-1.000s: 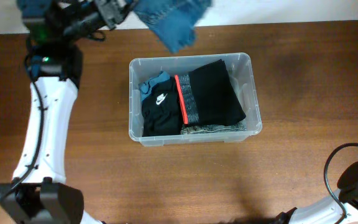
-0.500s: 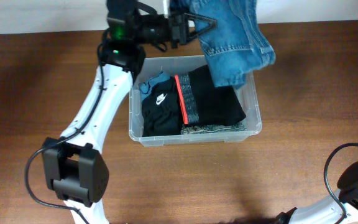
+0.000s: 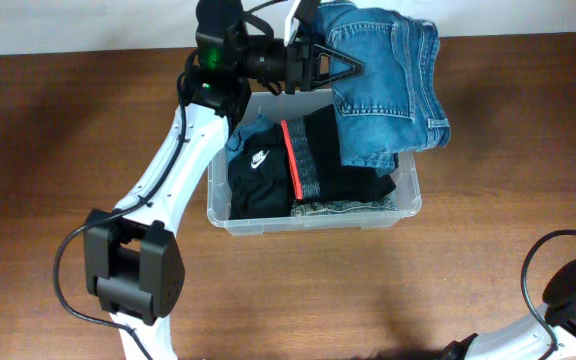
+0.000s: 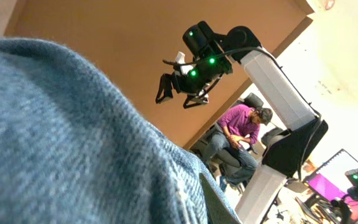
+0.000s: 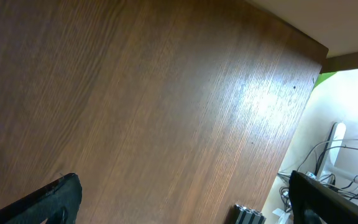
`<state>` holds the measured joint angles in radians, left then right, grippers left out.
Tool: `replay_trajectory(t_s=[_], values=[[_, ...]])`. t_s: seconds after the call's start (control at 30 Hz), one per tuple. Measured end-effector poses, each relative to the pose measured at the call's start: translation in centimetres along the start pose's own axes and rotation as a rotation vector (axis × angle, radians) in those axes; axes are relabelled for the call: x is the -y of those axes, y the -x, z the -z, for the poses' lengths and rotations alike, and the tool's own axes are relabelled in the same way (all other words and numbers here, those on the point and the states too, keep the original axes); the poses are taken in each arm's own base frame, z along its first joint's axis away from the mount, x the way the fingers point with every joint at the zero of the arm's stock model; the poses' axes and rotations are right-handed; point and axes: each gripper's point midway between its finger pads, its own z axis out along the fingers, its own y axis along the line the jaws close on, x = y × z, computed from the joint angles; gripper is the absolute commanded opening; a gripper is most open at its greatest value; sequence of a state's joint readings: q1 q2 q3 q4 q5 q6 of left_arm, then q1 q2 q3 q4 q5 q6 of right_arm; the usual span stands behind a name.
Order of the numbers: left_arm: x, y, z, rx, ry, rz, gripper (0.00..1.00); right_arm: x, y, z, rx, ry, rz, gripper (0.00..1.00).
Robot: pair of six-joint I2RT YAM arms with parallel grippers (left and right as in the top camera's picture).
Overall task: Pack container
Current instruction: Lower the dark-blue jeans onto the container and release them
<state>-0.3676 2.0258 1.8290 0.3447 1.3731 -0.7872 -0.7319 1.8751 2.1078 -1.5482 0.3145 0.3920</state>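
Soft, folded denim jeans (image 3: 388, 90) hide the clear plastic container's (image 3: 408, 205) far corner, pinched by the left hand (image 3: 353, 68); the right hand (image 5: 191, 199) gapes wide, holding nothing

Overhead, soft even light covers the desk (image 3: 68, 150), with faint shadows. The left wrist view shows close, blurred denim (image 4: 61, 137); glare whitens the desk in the right wrist view.
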Motion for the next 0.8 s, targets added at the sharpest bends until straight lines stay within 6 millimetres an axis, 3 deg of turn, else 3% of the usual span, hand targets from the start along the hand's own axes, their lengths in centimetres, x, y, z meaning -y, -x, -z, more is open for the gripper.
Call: replay_trajectory(t_s=[0.37,0.63,0.8], values=[[-2.4,-2.0,-1.0,-0.030,-0.015,0.067,0.01,0.0,0.0,0.0,0.000,0.000,0.000,0.99],[-2.4,-3.3,-2.3,-0.070,-0.055,0.086,0.01,0.0,0.0,0.0,0.000,0.000,0.000,0.98],[-4.9,-5.2,-2.7,-0.091,-0.055,0.167,0.01,0.0,0.0,0.0,0.000,0.000,0.000,0.99]])
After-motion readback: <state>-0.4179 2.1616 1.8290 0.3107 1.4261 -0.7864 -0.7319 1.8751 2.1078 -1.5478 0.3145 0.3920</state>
